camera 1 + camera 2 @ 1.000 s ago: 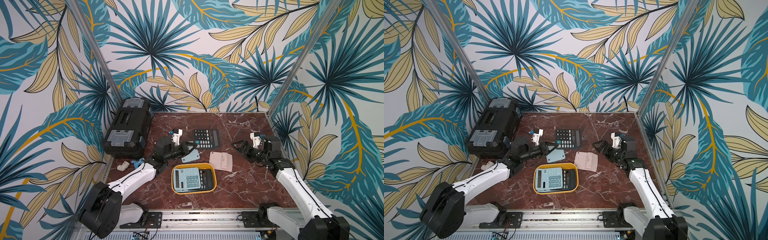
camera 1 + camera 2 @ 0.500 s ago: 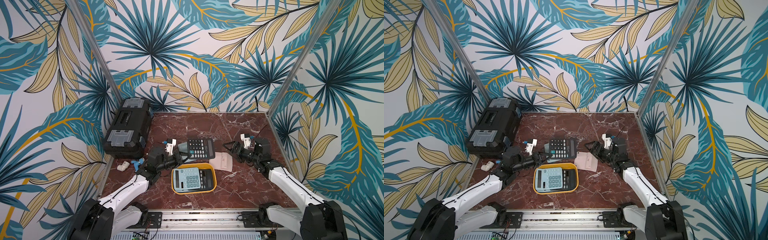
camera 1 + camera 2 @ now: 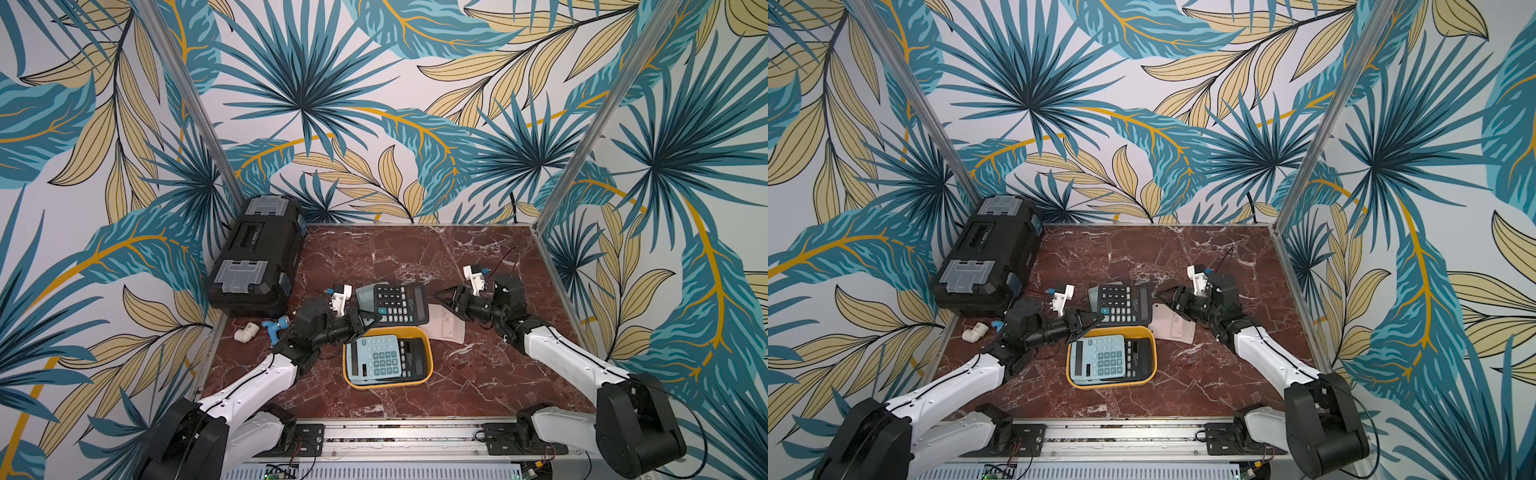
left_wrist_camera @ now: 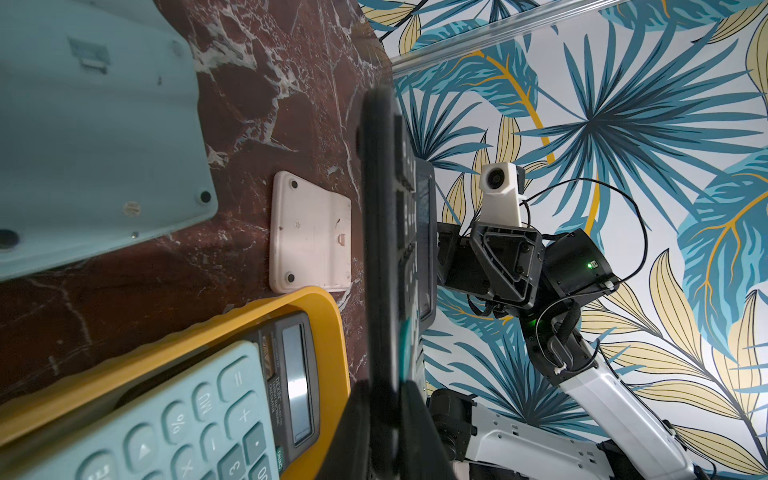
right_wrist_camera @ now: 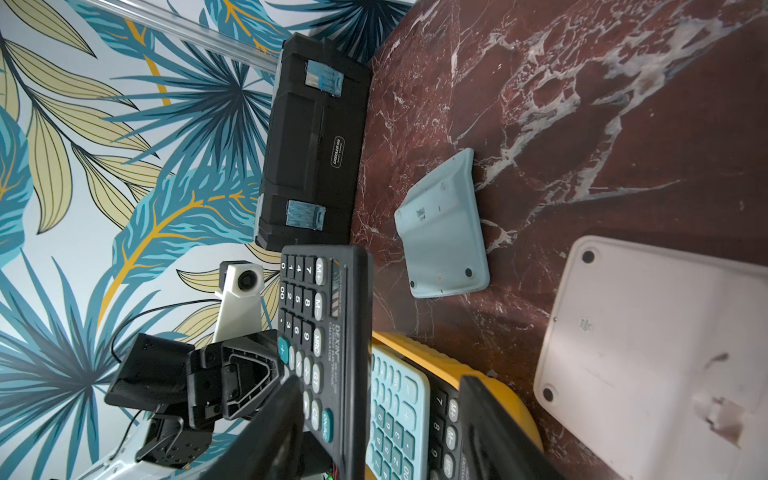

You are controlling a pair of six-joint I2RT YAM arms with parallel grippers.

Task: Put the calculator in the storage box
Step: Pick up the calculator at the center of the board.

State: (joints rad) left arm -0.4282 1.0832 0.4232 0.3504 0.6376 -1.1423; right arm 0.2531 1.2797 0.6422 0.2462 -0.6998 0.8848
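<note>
**A:** The black desk calculator with the grey and teal keys (image 3: 399, 303) is up off the red marble worktop (image 3: 478, 374). It hangs face up, just behind the back rim of the shallow yellow plastic storage box (image 3: 388, 384). It's not in yet.

**B:** The left jaws have it, pinched shut on the corner nearest the box. From the left wrist you see the thin edge of the calculator (image 4: 380, 249) running straight out of the grip.

**A:** And the right jaws?

**B:** They stand apart, one finger on either side of the calculator's opposite end, with a gap on both sides. I see no grip there.

**A:** So I'd call this the carry step, with the right arm in place to steady it or take a share.

**B:** The box is crowded, mind. A light-blue calculator (image 3: 376, 357) lies face up in it, and a dark one (image 3: 413, 356) shows alongside. I can't tell whether that one is under it or beside it.

**A:** Then the next move calls for bringing the black one forward over the box, keeping it level, and lowering it flat onto the stack inside the rim before letting go.

**B:** A one-corner hold could let it swing. The pale pink calculator (image 3: 446, 330), face down by the box's back corner, sits close to that path.
</note>
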